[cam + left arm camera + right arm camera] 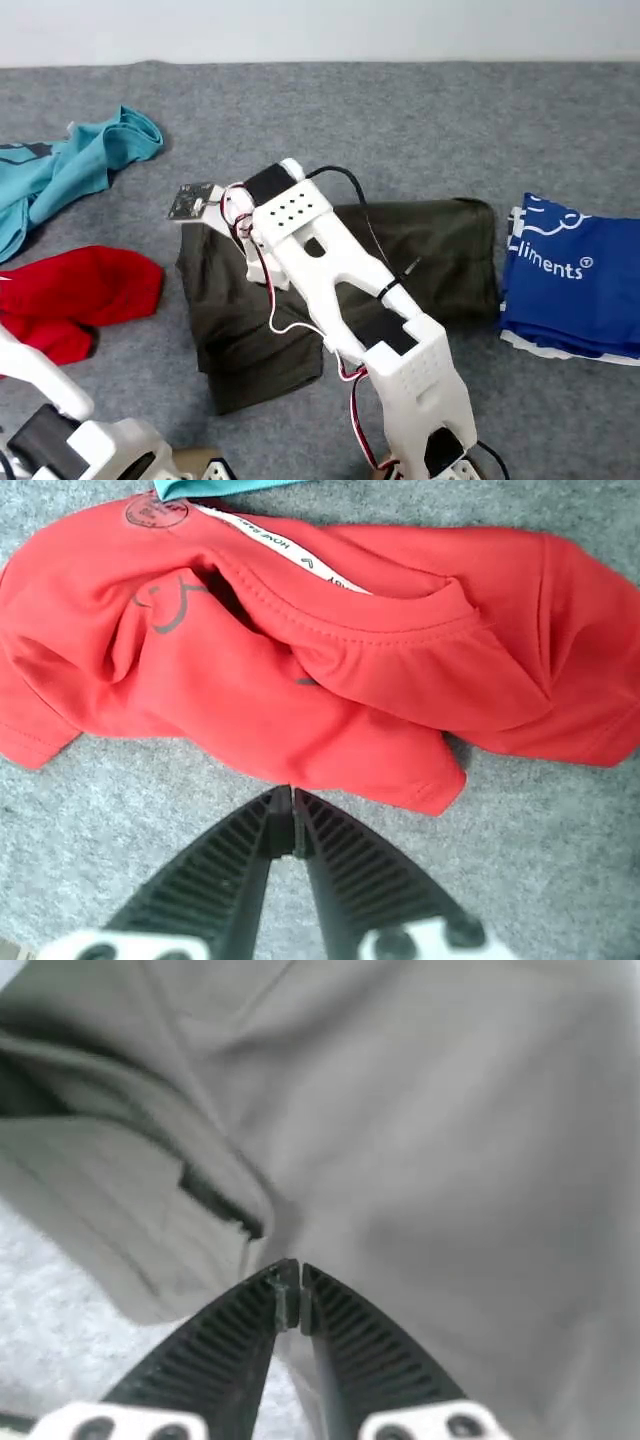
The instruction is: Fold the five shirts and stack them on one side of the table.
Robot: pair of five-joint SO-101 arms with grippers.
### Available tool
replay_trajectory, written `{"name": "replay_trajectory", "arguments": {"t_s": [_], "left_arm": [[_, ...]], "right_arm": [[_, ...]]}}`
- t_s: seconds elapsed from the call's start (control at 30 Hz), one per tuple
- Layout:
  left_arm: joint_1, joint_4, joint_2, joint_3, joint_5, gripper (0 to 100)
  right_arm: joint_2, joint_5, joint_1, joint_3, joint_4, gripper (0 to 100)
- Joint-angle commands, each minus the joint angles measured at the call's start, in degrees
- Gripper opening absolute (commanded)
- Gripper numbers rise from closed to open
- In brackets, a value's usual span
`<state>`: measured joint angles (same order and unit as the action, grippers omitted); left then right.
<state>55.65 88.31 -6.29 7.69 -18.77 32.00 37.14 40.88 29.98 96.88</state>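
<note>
A dark olive shirt (pixel 430 250) lies partly folded in the middle of the grey table. My right arm stretches over it, and my right gripper (pixel 238 222) is over the shirt's left-middle part. In the right wrist view that gripper (pixel 290 1295) is shut, with nothing in it, just above the olive cloth (pixel 450 1110). A crumpled red shirt (pixel 80 290) lies at the left. My left gripper (pixel 293 825) is shut and holds nothing, hovering over bare table just short of the red shirt's (pixel 300 650) hem.
A teal shirt (pixel 70 165) lies bunched at the far left, its edge (pixel 200 485) beyond the red one. A folded blue shirt (pixel 575 275) rests on white cloth at the right edge. Grey table (pixel 400 120) is bare along the back.
</note>
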Motion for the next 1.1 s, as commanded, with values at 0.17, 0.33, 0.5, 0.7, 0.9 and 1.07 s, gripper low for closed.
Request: {"name": "replay_trajectory", "arguments": {"t_s": [0.17, 0.33, 0.5, 0.7, 0.9, 1.07], "left_arm": [[-0.2, -3.6, -3.0, 3.8, -0.4, 1], [-0.2, -3.7, -3.0, 3.7, -0.4, 1], [-0.1, -3.7, -3.0, 3.7, -0.4, 1], [-0.2, -3.7, -3.0, 3.7, -0.4, 1], [-0.2, -3.7, -3.0, 3.7, -0.4, 1], [-0.2, -3.6, -3.0, 3.7, -0.4, 1]], "right_arm": [[-2.9, -4.7, 8.3, 2.7, 6.0, 18.6], [-1.5, -4.7, 13.6, 2.7, 5.8, 20.3], [3.2, -4.7, 15.0, 2.7, 5.8, 20.3], [8.2, -4.7, 16.0, 3.0, 5.8, 20.2], [11.8, -3.2, 13.9, 3.0, 3.6, 10.6], [10.6, -1.6, 11.7, 3.1, 3.6, 3.0]]}}
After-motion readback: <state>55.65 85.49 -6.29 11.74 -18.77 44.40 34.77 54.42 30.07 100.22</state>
